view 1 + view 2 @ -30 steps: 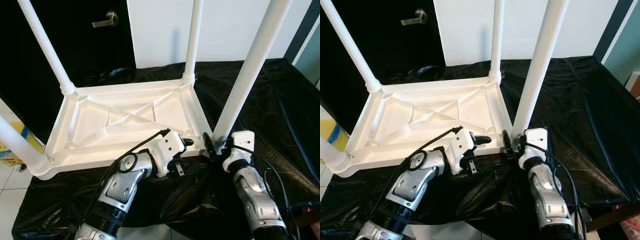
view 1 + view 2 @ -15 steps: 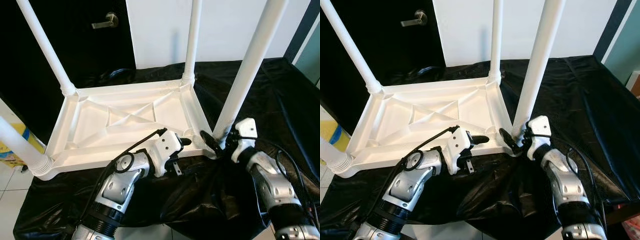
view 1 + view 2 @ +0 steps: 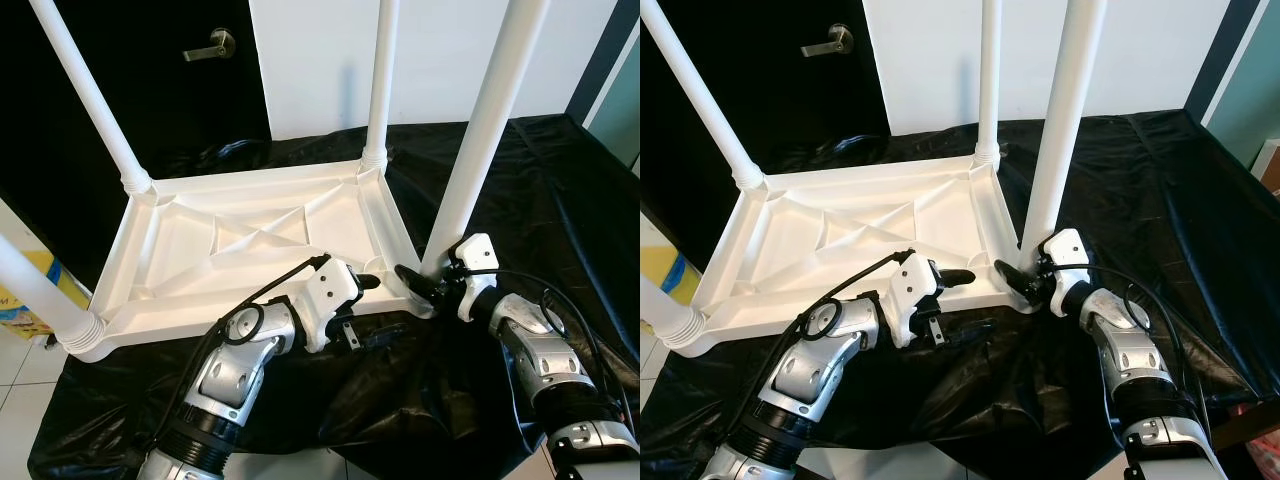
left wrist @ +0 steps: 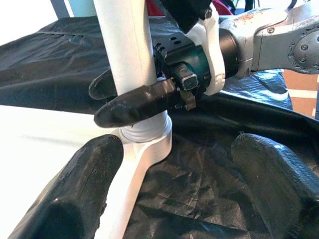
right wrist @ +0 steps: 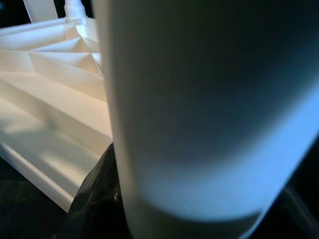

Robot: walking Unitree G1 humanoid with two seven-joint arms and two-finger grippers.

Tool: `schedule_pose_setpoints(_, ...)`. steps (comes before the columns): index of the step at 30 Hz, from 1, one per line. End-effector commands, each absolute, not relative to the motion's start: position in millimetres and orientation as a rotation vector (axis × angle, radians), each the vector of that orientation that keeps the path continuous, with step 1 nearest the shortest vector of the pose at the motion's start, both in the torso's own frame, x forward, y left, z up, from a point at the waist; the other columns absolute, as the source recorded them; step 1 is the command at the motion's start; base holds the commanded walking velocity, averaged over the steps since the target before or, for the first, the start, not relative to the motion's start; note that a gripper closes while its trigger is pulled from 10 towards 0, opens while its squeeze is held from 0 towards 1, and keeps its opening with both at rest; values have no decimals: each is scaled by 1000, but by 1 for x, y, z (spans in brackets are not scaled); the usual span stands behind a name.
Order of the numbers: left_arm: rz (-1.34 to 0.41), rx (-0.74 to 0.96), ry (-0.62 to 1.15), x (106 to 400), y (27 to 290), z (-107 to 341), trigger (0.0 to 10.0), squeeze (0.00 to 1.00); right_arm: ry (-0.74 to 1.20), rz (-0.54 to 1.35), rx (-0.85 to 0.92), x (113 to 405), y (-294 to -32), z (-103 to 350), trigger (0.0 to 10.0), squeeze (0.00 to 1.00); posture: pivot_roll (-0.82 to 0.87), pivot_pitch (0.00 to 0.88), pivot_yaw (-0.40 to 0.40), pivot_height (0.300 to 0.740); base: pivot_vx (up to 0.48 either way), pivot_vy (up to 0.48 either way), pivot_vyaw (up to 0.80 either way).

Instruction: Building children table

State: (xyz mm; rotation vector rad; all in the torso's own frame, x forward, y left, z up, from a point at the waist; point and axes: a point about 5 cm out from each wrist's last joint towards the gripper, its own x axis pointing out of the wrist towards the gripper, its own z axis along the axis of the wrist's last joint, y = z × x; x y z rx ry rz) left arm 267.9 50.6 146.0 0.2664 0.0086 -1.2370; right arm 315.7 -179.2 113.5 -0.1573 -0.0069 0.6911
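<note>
So the white plastic children's table (image 3: 250, 240) is sitting upside down on a black plastic sheet (image 3: 560, 190) that covers the tabletop, ribbed underside facing up and its round white legs pointing at the ceiling. Starting from the left: one leg (image 3: 40, 295) pokes out at the near-left corner over a yellow and blue thing (image 3: 22, 300) on the floor, too cut off to make out, and no writing I can read anywhere. Behind that there's a black door with a silver lever handle (image 3: 212, 42), and the far-left leg (image 3: 90, 95) runs up in front of it. The left gripper (image 3: 366, 284) is down at the near edge of the table frame, its fingers spread apart with nothing between them, one finger (image 4: 75, 191) right by the corner socket in the left wrist view. The far-right leg (image 3: 379, 80) stands against the white wall. Then the near-right leg (image 3: 480, 140) sits in its corner socket, and the right gripper (image 3: 418, 285) has its fingers on either side of the base of that leg, closed around it just above the socket, with the leg huge and blurry in the right wrist view (image 5: 199, 99).
</note>
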Motion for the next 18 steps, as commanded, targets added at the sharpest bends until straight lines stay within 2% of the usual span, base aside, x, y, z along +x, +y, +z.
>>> schedule_pose_setpoints(1, -1221, 264, 16, 267, 50, 145, 10000, 0, 22, 743, -170, 315, -173, 106, 0, 0, -102, 0, 50, 740, 0, 0, 0)
schedule_pose_setpoints(5, -1221, 262, 14, 267, 49, 145, 10000, 0, 26, 740, -171, 315, -175, 104, 0, 0, -101, 0, 48, 740, 0, 0, 0)
schedule_pose_setpoints(6, -1220, 261, 12, 267, 48, 145, 10000, 0, 30, 733, -174, 316, -176, 104, 3804, 0, -101, 0, 47, 740, 0, 0, 0)
schedule_pose_setpoints(7, -1219, 260, 10, 267, 48, 145, 10000, 0, 34, 726, -175, 317, -176, 103, 10000, 0, -101, 0, 47, 740, 0, 0, 0)
schedule_pose_setpoints(12, -1215, 258, 12, 266, 49, 145, 10000, 0, 33, 686, -161, 318, -175, 103, 10000, 0, -98, 0, 36, 740, 0, 0, 0)
schedule_pose_setpoints(18, -1205, 251, 14, 265, 48, 144, 10000, 0, 23, 529, -149, 319, -175, 101, 10000, 0, -96, 0, 27, 740, 0, 0, 0)
